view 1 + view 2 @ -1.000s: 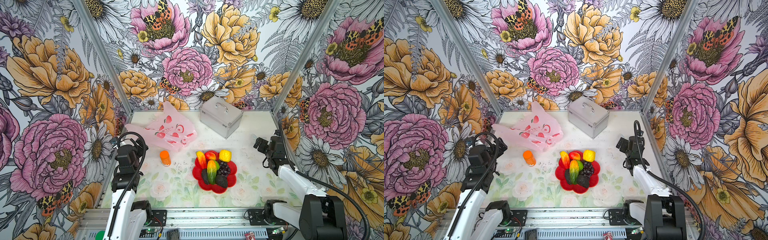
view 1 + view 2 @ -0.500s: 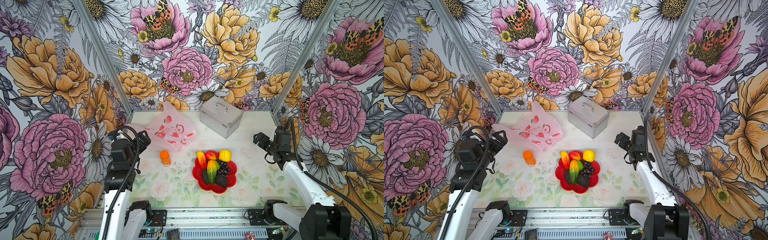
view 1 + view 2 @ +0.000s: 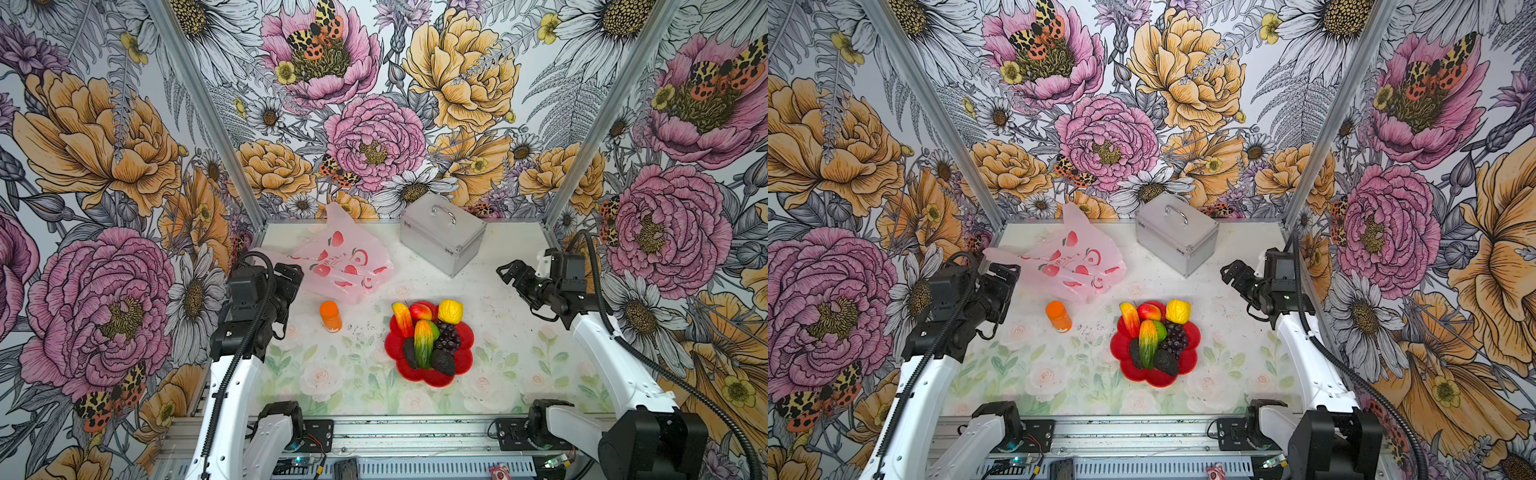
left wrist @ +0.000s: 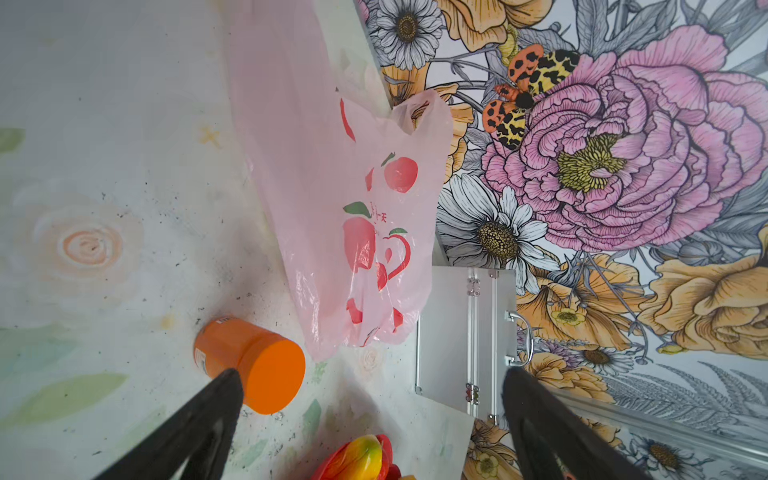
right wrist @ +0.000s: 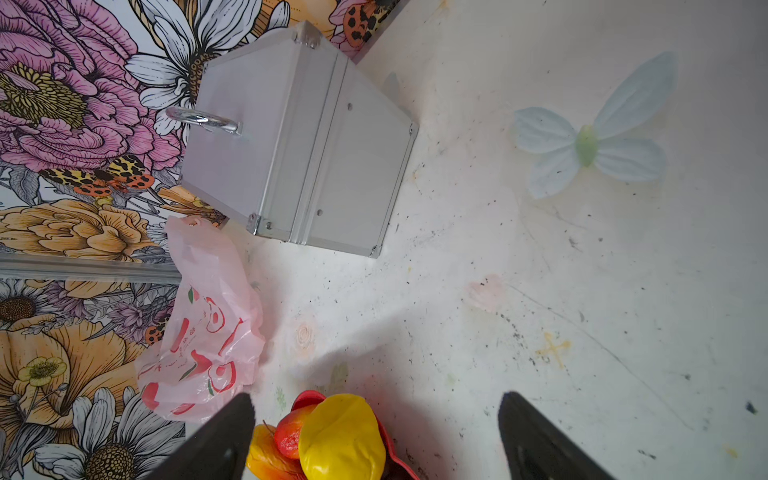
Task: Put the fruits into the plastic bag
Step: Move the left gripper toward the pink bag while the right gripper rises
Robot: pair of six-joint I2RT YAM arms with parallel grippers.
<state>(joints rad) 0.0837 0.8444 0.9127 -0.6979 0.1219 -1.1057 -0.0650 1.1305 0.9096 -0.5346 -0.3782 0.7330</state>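
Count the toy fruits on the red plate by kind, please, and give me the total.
Mangoes: 2
Peach: 1
Lemon: 1
Lime: 1
Grapes, one bunch: 1
Avocados: 2
Total: 8 fruits, all on the red plate.

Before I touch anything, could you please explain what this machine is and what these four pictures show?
It is a robot with two white arms ending in two-fingered claws: the left gripper and the right gripper. Both are open and hold nothing. Two pictures look down from overhead; two come from cameras on the wrists, looking past the dark fingers. On the table are a pink plastic bag, a silver case, an orange bottle and a red plate piled with toy fruits.
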